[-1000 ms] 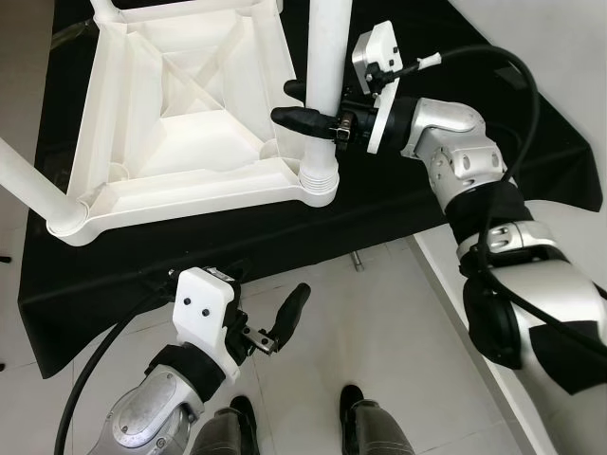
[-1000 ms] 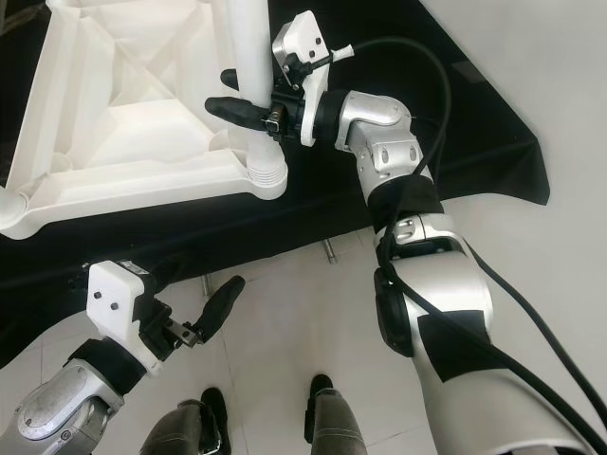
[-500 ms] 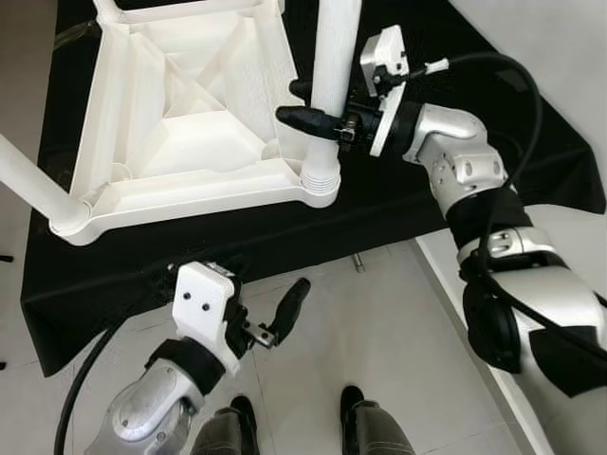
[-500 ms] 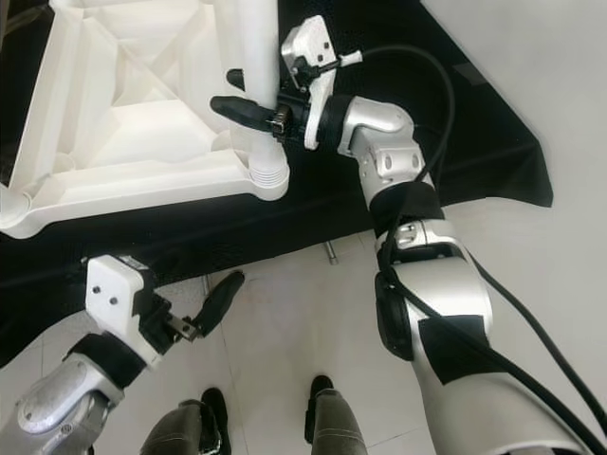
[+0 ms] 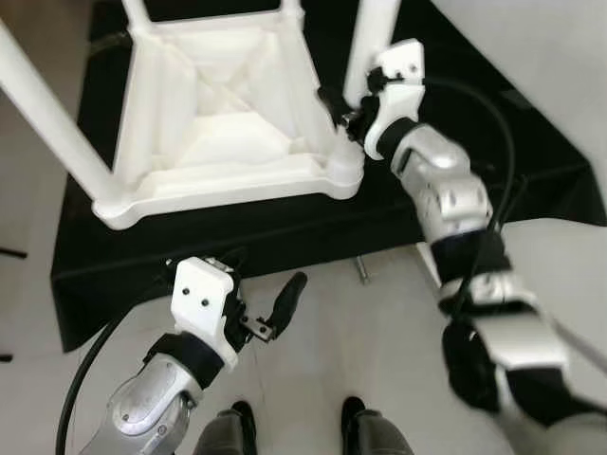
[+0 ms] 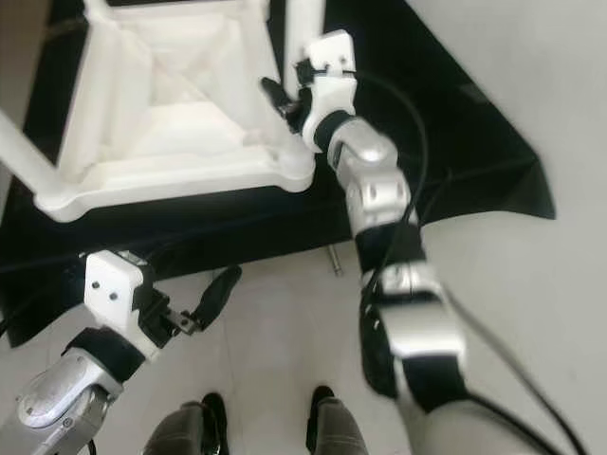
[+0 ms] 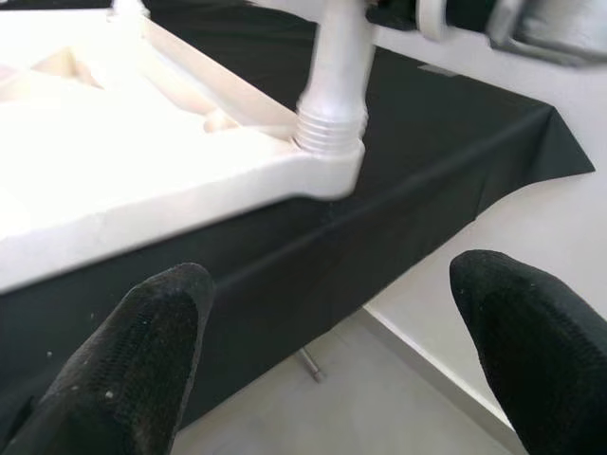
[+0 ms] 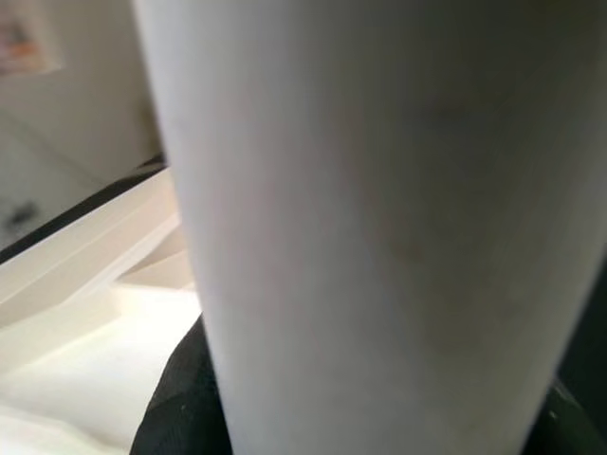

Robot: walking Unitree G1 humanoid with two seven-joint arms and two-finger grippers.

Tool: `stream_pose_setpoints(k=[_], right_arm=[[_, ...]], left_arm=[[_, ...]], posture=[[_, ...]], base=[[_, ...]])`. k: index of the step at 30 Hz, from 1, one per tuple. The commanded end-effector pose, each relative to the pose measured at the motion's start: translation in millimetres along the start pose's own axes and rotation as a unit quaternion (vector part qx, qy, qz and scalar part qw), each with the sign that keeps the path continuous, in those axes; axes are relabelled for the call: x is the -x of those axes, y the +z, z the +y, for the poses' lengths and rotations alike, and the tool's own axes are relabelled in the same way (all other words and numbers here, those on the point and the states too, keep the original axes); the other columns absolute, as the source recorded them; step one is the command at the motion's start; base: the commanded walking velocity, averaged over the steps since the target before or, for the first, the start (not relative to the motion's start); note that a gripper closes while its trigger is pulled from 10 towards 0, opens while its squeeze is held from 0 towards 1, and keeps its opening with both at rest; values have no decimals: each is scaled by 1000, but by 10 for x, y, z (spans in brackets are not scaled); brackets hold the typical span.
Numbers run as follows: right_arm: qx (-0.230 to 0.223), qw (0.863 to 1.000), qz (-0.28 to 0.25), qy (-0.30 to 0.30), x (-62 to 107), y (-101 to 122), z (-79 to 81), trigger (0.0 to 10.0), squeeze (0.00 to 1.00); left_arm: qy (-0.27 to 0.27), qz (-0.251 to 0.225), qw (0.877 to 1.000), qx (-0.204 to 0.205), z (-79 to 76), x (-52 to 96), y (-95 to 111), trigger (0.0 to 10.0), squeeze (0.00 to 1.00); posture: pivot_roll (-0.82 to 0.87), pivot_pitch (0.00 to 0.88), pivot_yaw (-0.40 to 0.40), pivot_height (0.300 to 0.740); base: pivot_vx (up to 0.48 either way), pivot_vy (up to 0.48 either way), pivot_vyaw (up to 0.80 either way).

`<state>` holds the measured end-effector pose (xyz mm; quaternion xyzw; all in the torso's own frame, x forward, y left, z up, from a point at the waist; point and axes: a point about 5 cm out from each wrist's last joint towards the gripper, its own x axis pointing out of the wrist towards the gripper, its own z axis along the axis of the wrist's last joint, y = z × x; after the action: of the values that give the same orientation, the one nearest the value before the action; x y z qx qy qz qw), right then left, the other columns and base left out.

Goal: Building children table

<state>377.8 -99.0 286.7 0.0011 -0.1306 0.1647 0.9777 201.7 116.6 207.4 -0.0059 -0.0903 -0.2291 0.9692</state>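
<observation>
One upturned white table (image 5: pixel 228 142) is seen at the upper left of the frame, resting on a black-draped worktop (image 5: pixel 285 227). Its near right leg (image 5: pixel 372 38) is clasped by the right pincer (image 5: pixel 349 106). Lower left, the left pincer (image 5: pixel 261 299) is held wide apart over the floor (image 5: pixel 379 332).

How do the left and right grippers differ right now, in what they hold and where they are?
The right gripper is shut on the table leg at the upside-down table's near corner, up over the black cloth. The left gripper is open, holds nothing, and hangs lower, above the floor in front of the cloth's edge. In the left wrist view its fingers stand wide apart. Both have black fingers on a white wrist block.
</observation>
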Motion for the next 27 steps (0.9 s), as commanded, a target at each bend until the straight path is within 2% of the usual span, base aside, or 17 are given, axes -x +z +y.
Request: stream_pose_setpoints(k=[1,2,4,6,7,9,10,11,17,22,23,26,27], right_arm=[[-49,990,131,-18,137,-543,103,0,0],[-49,990,131,-18,137,-543,103,0,0],[-51,990,130,-1,106,-522,233,0,0],[-52,990,130,5,82,-501,277,0,0],[-51,990,129,10,52,-469,296,980,0],[-51,990,129,10,52,-469,296,980,0],[-51,990,129,10,44,-442,310,4039,0],[-46,990,130,13,30,-408,305,10000,0],[-40,992,118,16,46,-285,302,10000,0],[-53,993,93,49,38,-180,335,10000,0],[-62,993,74,75,12,-93,337,10000,1000],[-69,991,58,101,-11,-15,347,10000,1000],[-76,987,45,131,-30,60,358,10000,816]], left_arm=[[-3,7,1000,-3,-10,12,-13,10000,0],[-3,7,1000,-3,-10,12,-13,10000,0],[-4,6,1000,-3,-19,8,-13,10000,0],[-5,6,1000,-3,-22,6,-12,10000,0],[-4,5,1000,-2,-25,5,-10,10000,0],[-4,5,1000,-2,-25,5,-10,10000,0],[-3,5,1000,-1,-26,4,-9,10000,0],[-2,5,1000,0,-31,8,-11,10000,0],[-2,6,1000,3,-50,9,-18,10000,0],[-2,5,1000,4,-56,7,-11,10000,0],[-2,6,1000,5,-55,9,-12,10000,0],[-1,6,1000,5,-58,11,-15,10000,0],[-1,6,1000,6,-60,11,-18,10000,0]], posture=[[-2,314,-7,740],[-2,314,-7,740],[-2,314,-8,740],[0,315,-10,740],[1,319,-13,740],[1,319,-13,740],[1,319,-13,740],[-1,323,-15,740],[-3,329,-17,740],[-2,332,-19,740],[-2,333,-19,740],[-1,335,-21,740],[-1,336,-22,740]], base=[[0,0,0],[0,0,0],[0,0,0],[0,0,0],[0,0,0],[0,0,0],[0,0,0],[0,0,0],[0,0,0],[0,0,0],[0,0,0],[0,0,0],[0,0,0]])
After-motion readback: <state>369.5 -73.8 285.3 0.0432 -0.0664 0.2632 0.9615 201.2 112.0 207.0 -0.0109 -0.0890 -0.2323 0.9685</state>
